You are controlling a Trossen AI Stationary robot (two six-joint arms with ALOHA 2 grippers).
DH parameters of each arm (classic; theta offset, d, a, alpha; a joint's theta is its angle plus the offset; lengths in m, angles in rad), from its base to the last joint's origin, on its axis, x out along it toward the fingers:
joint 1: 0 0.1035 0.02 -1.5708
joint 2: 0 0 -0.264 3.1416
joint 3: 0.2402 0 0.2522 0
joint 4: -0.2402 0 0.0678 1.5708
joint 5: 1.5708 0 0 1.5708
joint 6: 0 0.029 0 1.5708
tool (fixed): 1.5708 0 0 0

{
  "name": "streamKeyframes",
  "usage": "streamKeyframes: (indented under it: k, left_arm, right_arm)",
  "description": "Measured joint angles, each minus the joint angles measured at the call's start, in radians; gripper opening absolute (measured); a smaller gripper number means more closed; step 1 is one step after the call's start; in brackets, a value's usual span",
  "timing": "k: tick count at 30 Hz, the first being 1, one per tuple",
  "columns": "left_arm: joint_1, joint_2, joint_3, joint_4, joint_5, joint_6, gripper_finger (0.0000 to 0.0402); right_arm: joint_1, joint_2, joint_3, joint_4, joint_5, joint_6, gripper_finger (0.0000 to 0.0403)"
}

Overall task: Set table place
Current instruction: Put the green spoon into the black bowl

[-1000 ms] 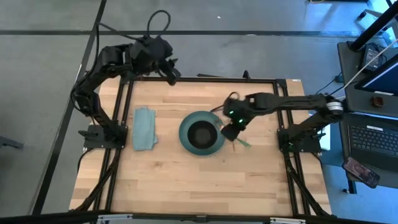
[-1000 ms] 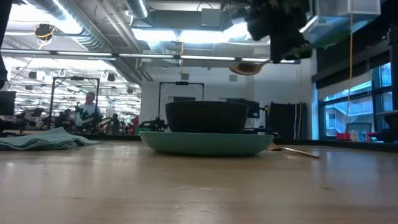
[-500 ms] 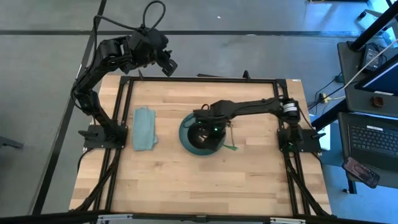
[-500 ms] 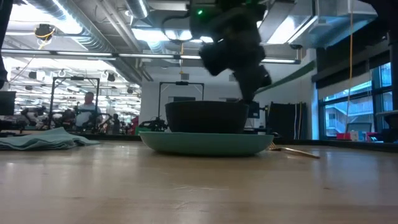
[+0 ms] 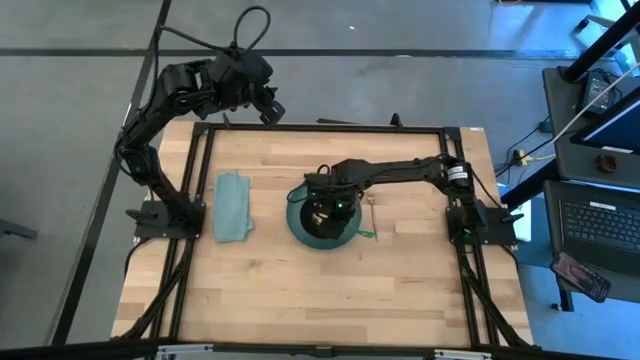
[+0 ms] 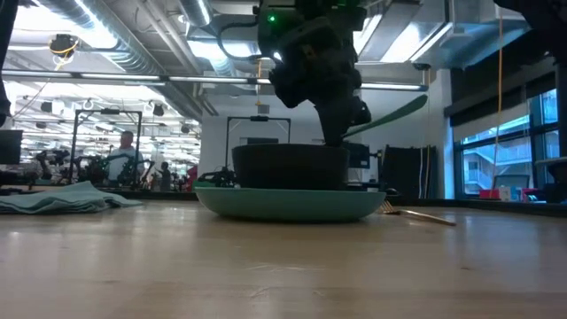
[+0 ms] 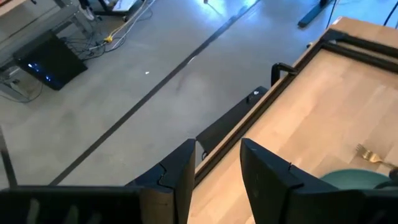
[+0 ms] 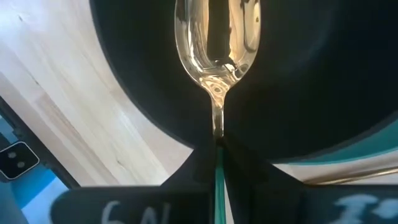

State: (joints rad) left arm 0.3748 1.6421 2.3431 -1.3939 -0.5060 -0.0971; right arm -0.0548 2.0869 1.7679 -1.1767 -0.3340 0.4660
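A round teal plate [image 5: 296, 224] lies mid-table with a black bowl [image 6: 288, 167] on it. My right gripper [image 5: 322, 205] points down over the bowl and is shut on a gold spoon [image 8: 216, 37] with a teal handle [image 6: 390, 113]. The spoon's bowl hangs over the inside of the black bowl [image 8: 311, 74]. A slim gold fork [image 5: 369, 215] lies flat on the table right of the plate. A folded teal napkin [image 5: 233, 205] lies flat left of the plate. My left gripper [image 5: 270, 108] is open and empty above the table's far edge. My right gripper pinches the spoon between its two fingers where the gold neck meets the teal handle [image 8: 217, 148]. The fingers come from above, pointing down into the black bowl. The spoon's bowl points down, and the handle's free end [image 6: 412, 105] sticks up toward the table's right. Whether the spoon touches the bowl, I cannot tell.
The table's black rail frame [image 5: 330, 128] runs along its edges. Bare wood [image 5: 320, 300] lies between the plate and the near edge. A desk with a laptop [image 5: 600, 220] stands off the table's right side. A person [image 6: 127, 155] shows far back in the room.
My right gripper has carried the spoon from the plate's right side toward the table's left and down, and now points down over the black bowl. The spoon has tipped, so its handle slants up to the right. My left gripper has drawn back a little toward the far edge.
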Motion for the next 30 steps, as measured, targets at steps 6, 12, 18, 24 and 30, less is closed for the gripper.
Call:
streamKeyframes:
  k: [6, 12, 18, 24, 30]
  left_arm:
    - [0.0, 0.001, -0.04, -0.005, 0.0, -0.002, 0.0121]
    - [0.0, 0.001, -0.093, 0.001, 0.0, -0.004, 0.0121]
    - [0.0, 0.001, -0.096, 0.003, 0.0, -0.004, 0.0121]
    - [0.0, 0.001, -0.096, 0.003, 0.0, -0.005, 0.0121]
    - [0.0, 0.001, -0.096, 0.003, 0.0, -0.005, 0.0121]
  right_arm:
    - [-0.001, 0.011, 0.0, 0.025, 0.041, 0.0, 0.0015]
    - [-0.006, 0.046, 0.0, 0.024, 0.043, 0.0, 0.0018]
    - [-0.006, 0.07, 0.0, 0.04, 0.043, -0.005, 0.0019]
    - [-0.006, 0.071, 0.0, 0.071, 0.042, -0.027, 0.0049]
    - [-0.006, 0.071, 0.0, 0.07, 0.042, -0.032, 0.0077]
